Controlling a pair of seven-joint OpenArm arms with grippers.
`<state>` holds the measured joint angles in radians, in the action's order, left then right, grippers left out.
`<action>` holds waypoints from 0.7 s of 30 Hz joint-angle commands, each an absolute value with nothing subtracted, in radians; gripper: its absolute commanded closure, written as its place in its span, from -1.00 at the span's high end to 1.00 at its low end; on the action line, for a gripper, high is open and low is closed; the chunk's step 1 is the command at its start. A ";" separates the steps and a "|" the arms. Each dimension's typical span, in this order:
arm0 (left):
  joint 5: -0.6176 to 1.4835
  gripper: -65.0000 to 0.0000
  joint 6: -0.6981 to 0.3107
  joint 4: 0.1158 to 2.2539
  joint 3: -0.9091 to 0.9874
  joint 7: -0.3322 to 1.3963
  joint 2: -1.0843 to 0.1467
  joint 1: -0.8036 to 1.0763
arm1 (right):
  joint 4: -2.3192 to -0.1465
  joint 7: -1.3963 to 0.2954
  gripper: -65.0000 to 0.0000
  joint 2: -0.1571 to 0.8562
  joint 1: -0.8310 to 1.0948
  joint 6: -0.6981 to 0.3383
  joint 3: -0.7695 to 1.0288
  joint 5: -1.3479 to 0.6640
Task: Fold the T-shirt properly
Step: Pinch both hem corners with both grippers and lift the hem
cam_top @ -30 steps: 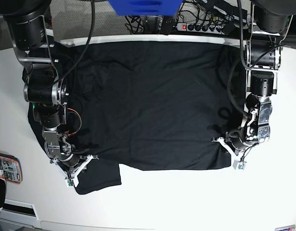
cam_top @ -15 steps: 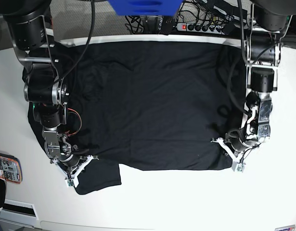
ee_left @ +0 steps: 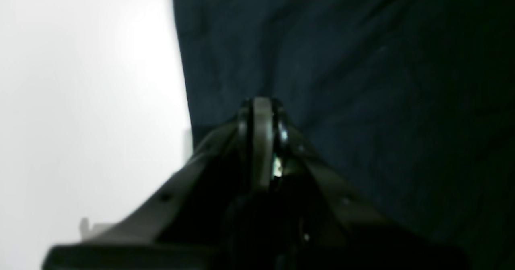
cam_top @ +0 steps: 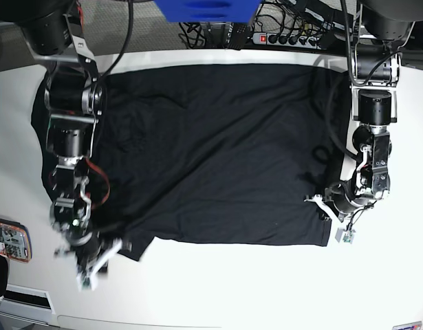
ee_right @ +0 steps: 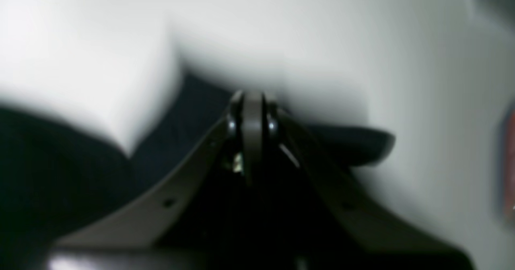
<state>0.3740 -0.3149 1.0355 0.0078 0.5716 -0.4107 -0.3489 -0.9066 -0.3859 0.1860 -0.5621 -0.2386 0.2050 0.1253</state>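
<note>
t-shirt: we see the black t-shirt [cam_top: 211, 151] spread flat over the middle of the white table [cam_top: 266, 289], wrinkled, reaching from the far edge down to a near hem that runs left to right. a small flap of it sticks out past the near hem at the near-left corner.

left gripper: in the base view we find the left gripper [cam_top: 327, 208] on the right side, at the near-right corner of the shirt. in the left wrist view its jaws are pressed together [ee_left: 261, 121] over dark cloth [ee_left: 362, 81], close to the cloth's edge, with bare table [ee_left: 80, 81] to the left. we read it as clenched; whether a fold of cloth sits between the jaws we cannot tell.

right gripper: in the base view the right gripper [cam_top: 101, 256] is on the left side, at the near-left corner, blurred. in the right wrist view its jaws are closed [ee_right: 252, 109], and dark cloth [ee_right: 181, 113] comes right up to the tip and spreads to both sides against the white table [ee_right: 322, 40]. we read it as clenched on the shirt's edge.

table: white and rounded, with bare surface on the near side and at both ends.

other things: a small orange-edged device [cam_top: 8, 240] lies at the left edge of the table; a power strip [cam_top: 287, 39] with cables lies beyond the far edge.
</note>
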 commanded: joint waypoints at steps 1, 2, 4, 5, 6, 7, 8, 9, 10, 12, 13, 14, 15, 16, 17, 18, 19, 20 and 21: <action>0.383 -1.00 -0.315 1.061 0.013 0.555 -0.423 -0.360 | -0.926 -0.409 -1.00 0.200 -0.530 -0.236 0.209 0.125; 0.383 -1.00 -0.315 1.072 0.013 0.555 -0.423 -0.354 | -0.944 -0.414 -1.00 0.200 -0.507 -0.236 0.209 0.124; 0.383 -1.00 -0.315 1.122 0.013 0.555 -0.423 -0.317 | -0.984 -0.417 -1.00 0.200 -0.466 -0.236 0.209 0.124; 0.383 -1.00 -0.315 1.153 0.013 0.555 -0.423 -0.302 | -1.004 -0.417 -1.00 0.200 -0.458 -0.236 0.209 0.124; 0.381 -1.00 -0.314 1.182 0.013 0.556 -0.423 -0.289 | -1.023 -0.417 -1.00 0.200 -0.458 -0.236 0.209 0.124; 0.381 -1.00 -0.314 1.205 0.013 0.556 -0.423 -0.277 | -1.035 -0.418 -1.00 0.200 -0.456 -0.236 0.209 0.124; 0.381 -1.00 -0.314 1.227 0.013 0.556 -0.423 -0.269 | -1.043 -0.418 -1.00 0.200 -0.456 -0.236 0.209 0.124; 0.381 -1.00 -0.303 1.244 0.013 0.556 -0.423 -0.262 | -1.043 -0.418 -1.00 0.200 -0.456 -0.236 0.209 0.122; 0.381 -1.00 -0.283 1.259 0.013 0.556 -0.423 -0.257 | -1.047 -0.418 -1.00 0.200 -0.456 -0.236 0.209 0.122; 0.381 -1.00 -0.236 1.291 0.013 0.556 -0.424 -0.234 | -1.059 -0.424 -1.00 0.200 -0.440 -0.236 0.209 0.122; 0.381 -1.00 -0.223 1.297 0.013 0.556 -0.432 -0.229 | -1.064 -0.438 -1.00 0.200 -0.427 -0.236 0.211 0.122; 0.380 -1.00 -0.217 1.290 0.013 0.556 -0.446 -0.234 | -1.053 -0.443 -1.00 0.200 -0.426 -0.236 0.211 0.122; 0.386 -1.00 -0.216 1.280 0.012 0.556 -0.447 -0.234 | -1.052 -0.441 -1.00 0.200 -0.426 -0.236 0.211 0.122; 0.387 -1.00 -0.214 1.280 0.012 0.556 -0.446 -0.232 | -1.053 -0.444 -1.00 0.199 -0.423 -0.236 0.211 0.122; 0.387 -1.00 -0.214 1.277 0.012 0.556 -0.447 -0.234 | -1.046 -0.446 -1.00 0.197 -0.426 -0.236 0.211 0.122; 0.387 -1.00 -0.214 1.277 0.012 0.556 -0.447 -0.234 | -1.040 -0.447 -1.00 0.197 -0.427 -0.236 0.211 0.124; 0.387 -1.00 -0.214 1.277 0.012 0.556 -0.449 -0.234 | -1.023 -0.449 -1.00 0.197 -0.430 -0.236 0.209 0.125; 0.386 -1.00 -0.214 1.276 0.012 0.556 -0.449 -0.234 | -0.992 -0.463 -1.00 0.197 -0.437 -0.236 0.209 0.125; 0.384 -1.00 -0.214 1.276 0.012 0.556 -0.449 -0.234 | -0.951 -0.481 -1.00 0.197 -0.443 -0.236 0.209 0.125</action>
<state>0.3824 -0.2134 1.2602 0.0055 0.5758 -0.4328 -0.2100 -0.9333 -0.4995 0.1867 -0.4210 -0.2367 0.2077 0.1307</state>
